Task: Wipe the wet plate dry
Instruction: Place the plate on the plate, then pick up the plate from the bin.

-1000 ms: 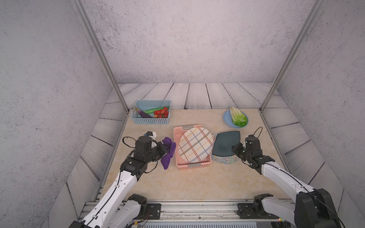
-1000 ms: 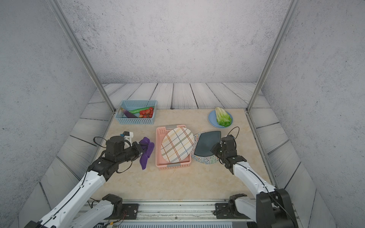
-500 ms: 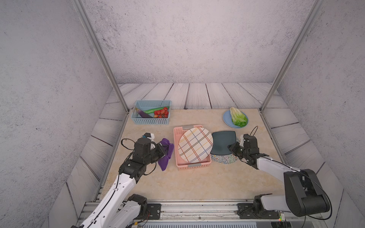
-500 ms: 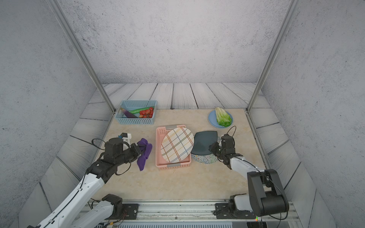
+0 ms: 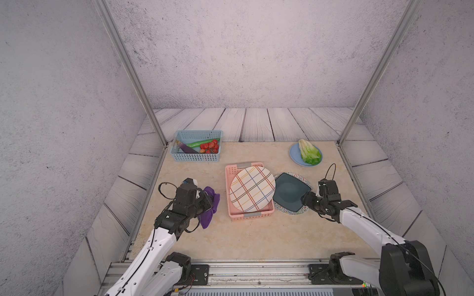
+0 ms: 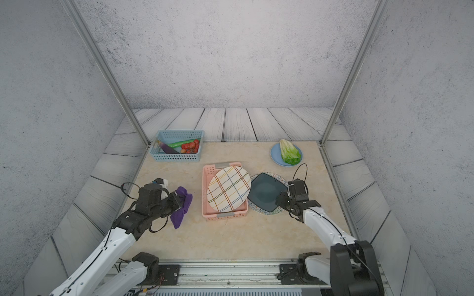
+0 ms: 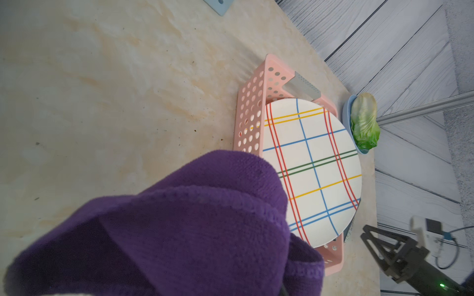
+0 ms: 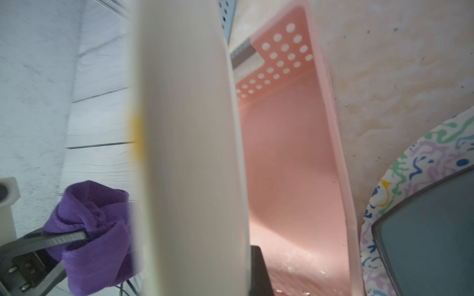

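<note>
The cloth (image 5: pixel 206 219) is a thick purple fleece, bunched and folded, and the left gripper (image 5: pixel 207 202) is clamped on it, its fingers buried in the pile. It hangs just left of the basket (image 5: pixel 250 216), a pink plastic tray with round holes punched in its walls.

A round cream plaid plate (image 5: pixel 252 188), crossed by red, blue, yellow and green lines, leans on edge in that basket. In the right wrist view water drops glisten on the basket floor (image 8: pixel 289 153).

The dark plate (image 5: pixel 289 191) is a glossy slate-blue square with rounded corners. It lies flat on a round patterned plate (image 5: pixel 284 208) with pastel squiggles, just right of the basket.

The right gripper (image 5: pixel 306 200) sits at the dark plate's near right corner. Whether its fingers are parted or closed cannot be told, since the top views show only a dark mass there.

At far left a pale blue lattice crate (image 5: pixel 196 156) holds an eggplant, a cucumber and tomatoes. At far right a lettuce (image 5: pixel 310 153) rests on a smooth blue dish (image 5: pixel 293 153). The table (image 5: pixel 256 241) has a beige marbled surface.

A second ago the right gripper held the dark plate tilted up off the patterned plate; now it is down and level. The cloth has drifted slightly nearer.
</note>
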Action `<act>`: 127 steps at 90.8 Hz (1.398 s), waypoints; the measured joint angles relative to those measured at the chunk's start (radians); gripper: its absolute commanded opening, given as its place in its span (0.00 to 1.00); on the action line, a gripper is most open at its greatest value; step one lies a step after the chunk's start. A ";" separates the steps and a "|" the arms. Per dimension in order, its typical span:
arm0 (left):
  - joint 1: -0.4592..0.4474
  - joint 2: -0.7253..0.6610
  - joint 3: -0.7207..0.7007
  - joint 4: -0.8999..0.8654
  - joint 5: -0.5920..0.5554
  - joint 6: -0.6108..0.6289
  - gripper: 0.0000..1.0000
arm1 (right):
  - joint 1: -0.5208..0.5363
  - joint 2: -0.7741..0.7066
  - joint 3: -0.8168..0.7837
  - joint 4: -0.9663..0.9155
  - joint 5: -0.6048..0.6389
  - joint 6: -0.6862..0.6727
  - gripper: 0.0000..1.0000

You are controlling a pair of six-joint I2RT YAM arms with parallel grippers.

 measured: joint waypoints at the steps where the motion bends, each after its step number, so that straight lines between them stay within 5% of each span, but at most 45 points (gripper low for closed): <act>1: 0.000 0.002 0.000 0.000 -0.001 0.003 0.00 | 0.000 -0.019 0.010 -0.009 -0.003 -0.011 0.53; 18: 0.002 0.071 0.001 0.000 -0.010 0.051 0.00 | 0.017 -0.153 0.065 0.065 -0.179 -0.032 0.44; 35: 0.002 0.209 0.010 0.016 0.025 0.089 0.00 | 0.120 0.047 0.188 0.096 -0.310 -0.031 0.48; 61: 0.002 0.377 0.039 0.117 0.097 0.104 0.00 | 0.209 0.381 0.300 0.173 -0.384 -0.017 0.28; 98: 0.000 0.584 0.039 0.293 0.208 0.091 0.00 | 0.231 0.461 0.333 0.327 -0.499 0.075 0.30; 118: -0.021 0.592 0.040 0.319 0.217 0.080 0.00 | 0.298 0.466 0.335 0.389 -0.482 0.127 0.41; 127: -0.026 0.591 0.040 0.320 0.212 0.078 0.00 | 0.348 0.520 0.364 0.388 -0.451 0.124 0.32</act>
